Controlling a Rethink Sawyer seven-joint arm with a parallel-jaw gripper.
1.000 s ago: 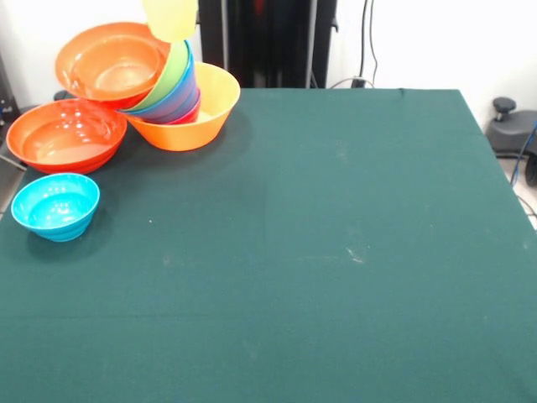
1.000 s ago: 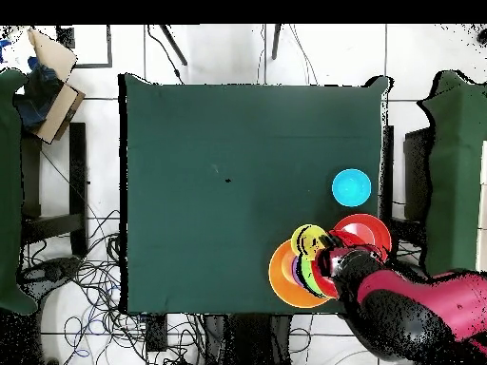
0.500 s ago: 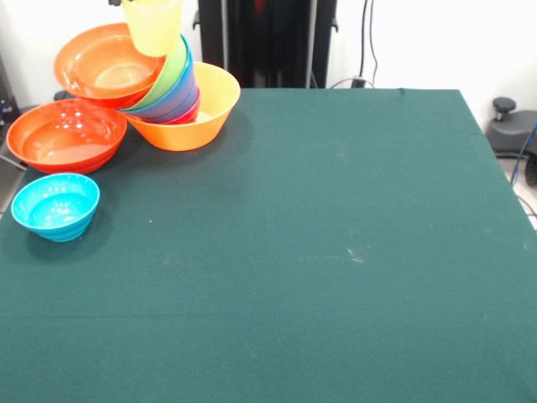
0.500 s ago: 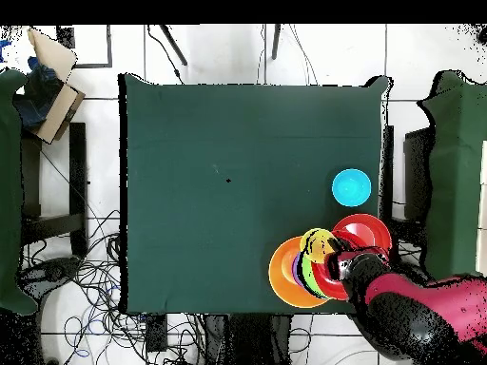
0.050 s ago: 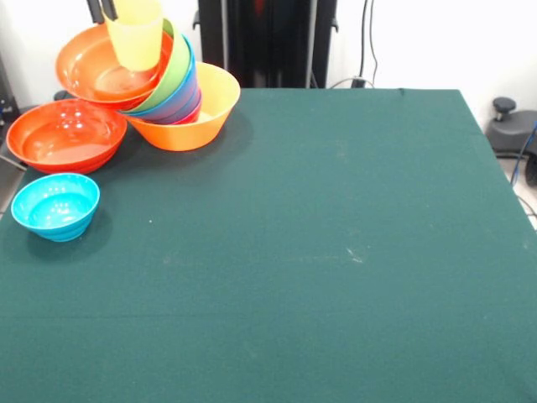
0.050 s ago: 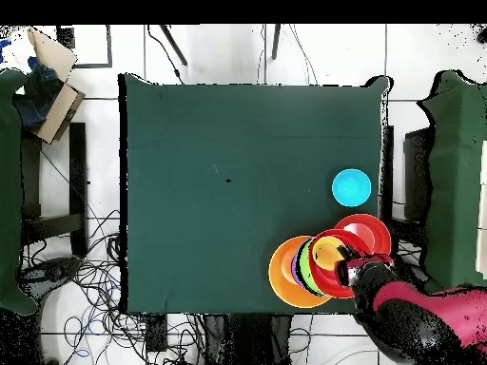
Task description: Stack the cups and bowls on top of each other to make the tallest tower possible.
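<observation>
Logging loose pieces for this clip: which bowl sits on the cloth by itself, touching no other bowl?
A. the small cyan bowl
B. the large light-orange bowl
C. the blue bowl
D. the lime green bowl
A: the small cyan bowl stands apart on the green cloth, with a clear gap to the red-orange bowl, while the lime green bowl and the blue bowl are nested in the large light-orange bowl.
</observation>
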